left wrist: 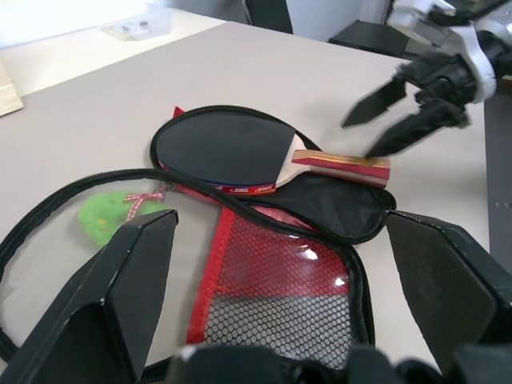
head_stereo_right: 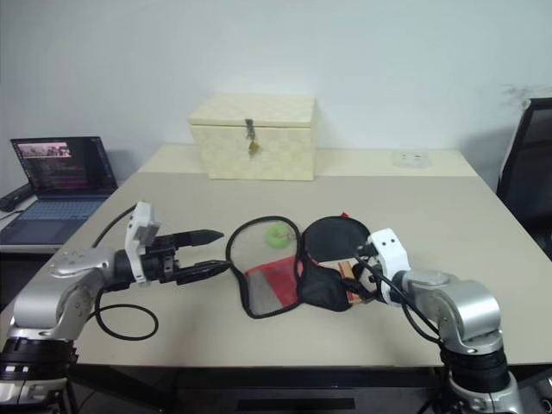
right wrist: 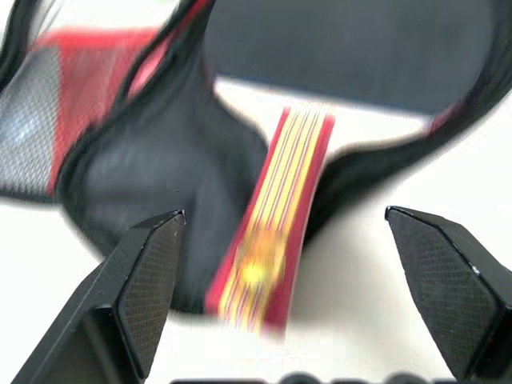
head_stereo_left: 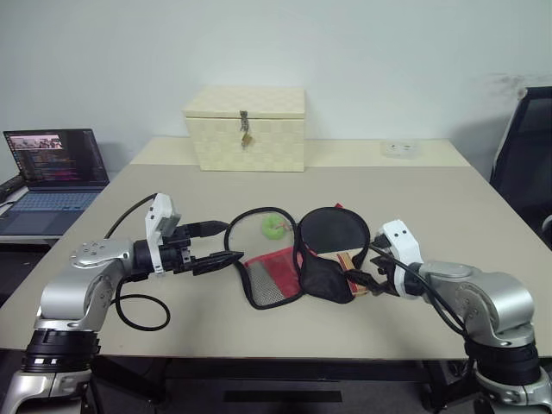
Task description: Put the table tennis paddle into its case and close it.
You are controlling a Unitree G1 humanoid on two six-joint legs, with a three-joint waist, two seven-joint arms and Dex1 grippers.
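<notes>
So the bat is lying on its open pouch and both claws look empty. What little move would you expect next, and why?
Probably the right claw moves down onto the paddle's handle. The table tennis paddle already lies on the open case, uncovered, handle sticking out. The right claw is open, holding nothing, just off the handle. The left claw is open too, beside the flap's edge.

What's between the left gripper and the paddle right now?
The case's open flap with its red mesh pocket lies between the left gripper and the paddle, seen in the left wrist view.
</notes>
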